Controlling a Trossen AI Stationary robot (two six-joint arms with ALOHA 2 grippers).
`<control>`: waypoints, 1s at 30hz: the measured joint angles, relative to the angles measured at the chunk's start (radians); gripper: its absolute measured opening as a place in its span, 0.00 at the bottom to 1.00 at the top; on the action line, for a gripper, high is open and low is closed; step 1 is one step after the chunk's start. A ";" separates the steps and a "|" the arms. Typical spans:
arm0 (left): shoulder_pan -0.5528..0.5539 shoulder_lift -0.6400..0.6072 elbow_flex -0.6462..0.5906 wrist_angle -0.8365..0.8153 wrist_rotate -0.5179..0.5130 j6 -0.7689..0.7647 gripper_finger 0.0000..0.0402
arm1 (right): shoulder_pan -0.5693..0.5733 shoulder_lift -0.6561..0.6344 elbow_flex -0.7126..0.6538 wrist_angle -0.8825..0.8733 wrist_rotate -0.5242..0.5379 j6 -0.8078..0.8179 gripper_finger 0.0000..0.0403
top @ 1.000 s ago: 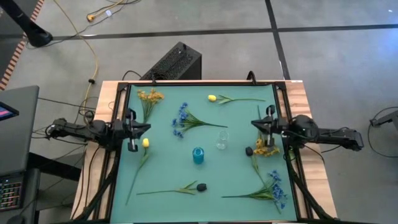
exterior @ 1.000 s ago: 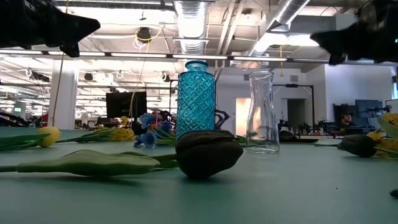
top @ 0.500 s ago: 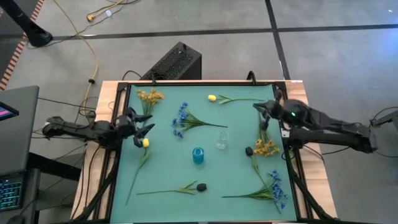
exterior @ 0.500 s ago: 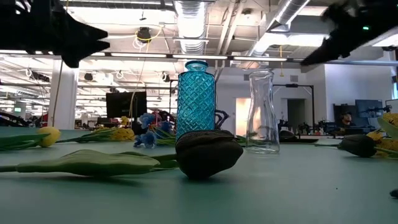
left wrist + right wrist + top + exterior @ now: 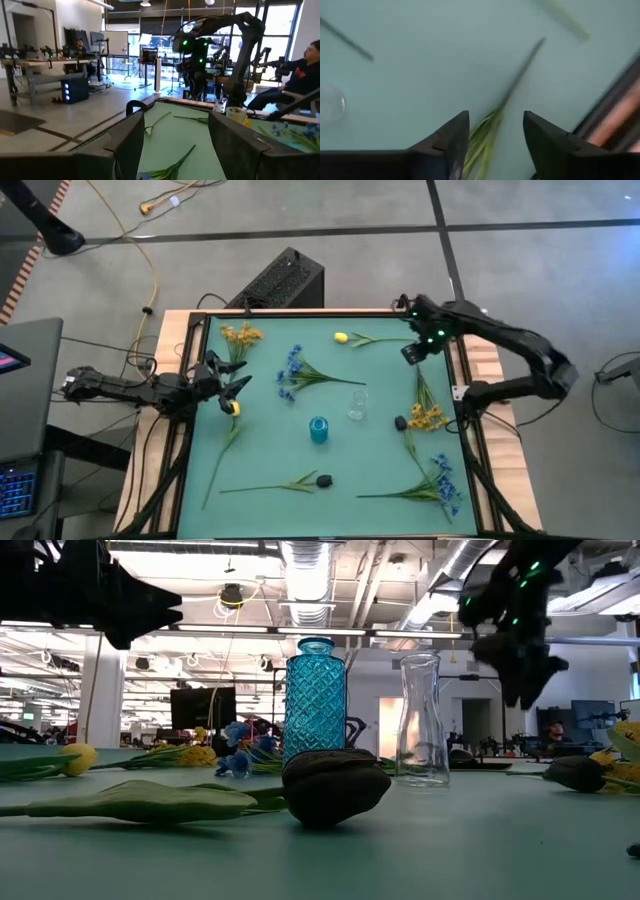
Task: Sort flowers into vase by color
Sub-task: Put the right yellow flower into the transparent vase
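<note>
A blue vase (image 5: 318,429) and a clear vase (image 5: 357,404) stand mid-table. Around them flowers lie flat: yellow sprays (image 5: 240,335) (image 5: 428,417), blue sprays (image 5: 292,372) (image 5: 443,485), yellow tulips (image 5: 341,337) (image 5: 234,408) and dark buds (image 5: 324,478) (image 5: 400,422). My left gripper (image 5: 232,385) is open at the left edge, beside the near tulip's bloom, pointing across the table (image 5: 175,145). My right gripper (image 5: 412,352) is open and raised at the far right, pointing down. Below it lies the right yellow spray's stalk (image 5: 492,125), showing between its fingers.
A dark frame (image 5: 460,380) edges the green mat, with wooden table strips outside it. A black box (image 5: 285,280) sits on the floor past the far edge. A dark bud on its stem lies between the vases and the near edge. In the left wrist view a person (image 5: 300,70) sits beyond the table.
My right gripper has come down and swung from beside the right yellow spray toward the far edge, tipping its fingers downward. My left gripper has opened and edged a little toward the near tulip's bloom. No flower has moved.
</note>
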 joint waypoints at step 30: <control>0.000 0.000 0.000 -0.028 0.005 0.072 0.52 | -0.036 0.216 -0.283 0.270 0.002 0.103 0.61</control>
